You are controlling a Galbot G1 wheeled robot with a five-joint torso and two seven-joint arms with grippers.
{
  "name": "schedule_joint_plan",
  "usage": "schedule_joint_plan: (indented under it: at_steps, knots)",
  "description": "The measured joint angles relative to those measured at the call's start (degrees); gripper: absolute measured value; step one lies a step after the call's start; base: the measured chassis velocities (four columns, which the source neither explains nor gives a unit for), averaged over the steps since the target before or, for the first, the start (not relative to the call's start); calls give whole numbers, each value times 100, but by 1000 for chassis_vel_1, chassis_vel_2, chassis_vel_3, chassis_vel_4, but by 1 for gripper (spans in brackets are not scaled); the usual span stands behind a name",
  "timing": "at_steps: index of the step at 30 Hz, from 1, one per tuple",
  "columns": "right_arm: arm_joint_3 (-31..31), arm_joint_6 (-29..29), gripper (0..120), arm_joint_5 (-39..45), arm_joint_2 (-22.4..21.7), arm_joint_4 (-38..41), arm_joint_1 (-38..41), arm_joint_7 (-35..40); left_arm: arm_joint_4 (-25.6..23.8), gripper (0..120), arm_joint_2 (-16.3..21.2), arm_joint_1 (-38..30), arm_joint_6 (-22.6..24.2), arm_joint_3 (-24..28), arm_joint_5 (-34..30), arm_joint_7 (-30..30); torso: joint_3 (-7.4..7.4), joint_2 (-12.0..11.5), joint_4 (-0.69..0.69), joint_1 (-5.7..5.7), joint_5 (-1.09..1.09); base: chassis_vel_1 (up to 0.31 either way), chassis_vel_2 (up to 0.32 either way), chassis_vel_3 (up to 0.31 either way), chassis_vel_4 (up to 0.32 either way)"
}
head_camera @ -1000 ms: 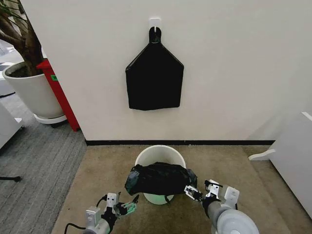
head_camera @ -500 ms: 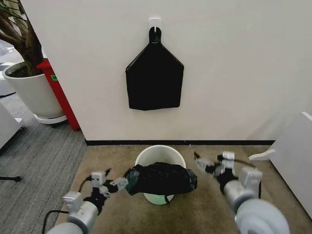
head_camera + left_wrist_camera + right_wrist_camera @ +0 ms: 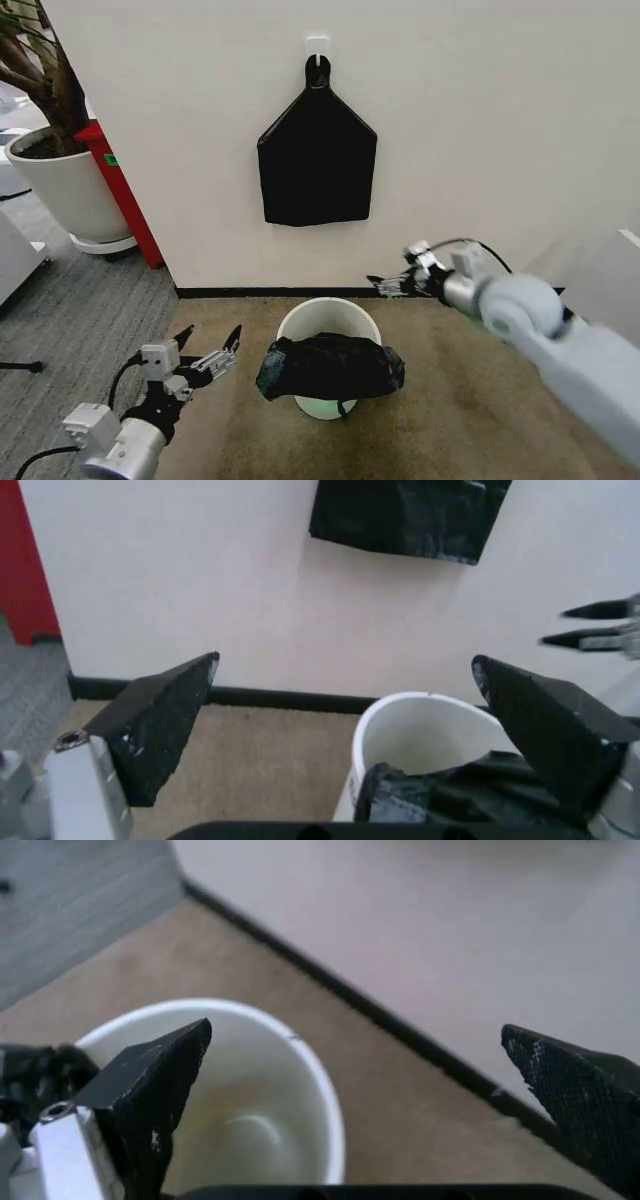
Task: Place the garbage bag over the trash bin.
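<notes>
The cream-white trash bin stands on the tan carpet near the wall. The black garbage bag lies bunched over the bin's front rim, leaving the back of the opening uncovered. My left gripper is open, raised and to the left of the bin, apart from the bag. My right gripper is open, raised above the bin's back right near the baseboard. The left wrist view looks between open fingers at the bin and bag. In the right wrist view, the bin lies below and a bag edge shows beside it.
A flat black house-shaped bundle hangs from a wall hook above the bin. A large white plant pot and a red panel stand at the left. Grey carpet lies left of the tan mat.
Both grippers have drawn away from the bag's ends: the left swung out to the left, the right rose and went back toward the wall. The bag stays on the bin's front rim.
</notes>
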Motion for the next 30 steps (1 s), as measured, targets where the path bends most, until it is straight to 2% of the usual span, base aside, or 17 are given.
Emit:
schedule_joint_plan:
  at_steps: [2,4,5,6,7,8,16,21,26,30]
  knots:
    - [-563,-6,100,16,180,-412,589,-133,18,100,-79,-10,-67,-57,182,118,0,0,1,0,2,0,0,0,0]
    - [-693,-5,100,21,225,-502,710,-157,27,100,-97,-20,-89,-80,228,147,0,1,2,0,-2,0,0,0,0]
    - [-1084,-5,100,48,367,-768,1036,-201,51,100,-128,-61,-137,-145,307,207,-1,0,2,0,-8,0,0,0,0]
    - [-1084,-5,100,48,367,-768,1036,-201,51,100,-128,-61,-137,-145,307,207,-1,0,2,0,-8,0,0,0,0]
    - [-1788,-5,100,160,667,-1221,1518,-265,81,100,-147,-169,-186,-250,363,259,0,0,2,0,2,0,0,0,0]
    - [-2231,-5,100,214,852,-1520,1783,-358,98,100,-150,-245,-209,-298,372,278,0,0,2,0,-3,0,0,0,0]
    - [-3607,-5,100,331,1431,-2709,2547,-791,112,100,-251,-382,-266,-310,372,332,0,0,0,0,-3,0,0,0,0]
    - [-3887,-3,100,219,1609,-3103,2611,-786,131,100,-330,-398,-310,-286,395,335,-1,0,1,0,-2,0,0,0,0]
    - [-3883,-1,97,148,1650,-3308,2526,-763,163,100,-385,-403,-359,-179,452,334,-1,0,0,0,-1,0,0,0,0]
    - [-3861,-1,82,185,1576,-3303,2446,-765,261,100,-379,-486,-406,-46,500,272,-1,0,0,0,-2,0,0,0,0]
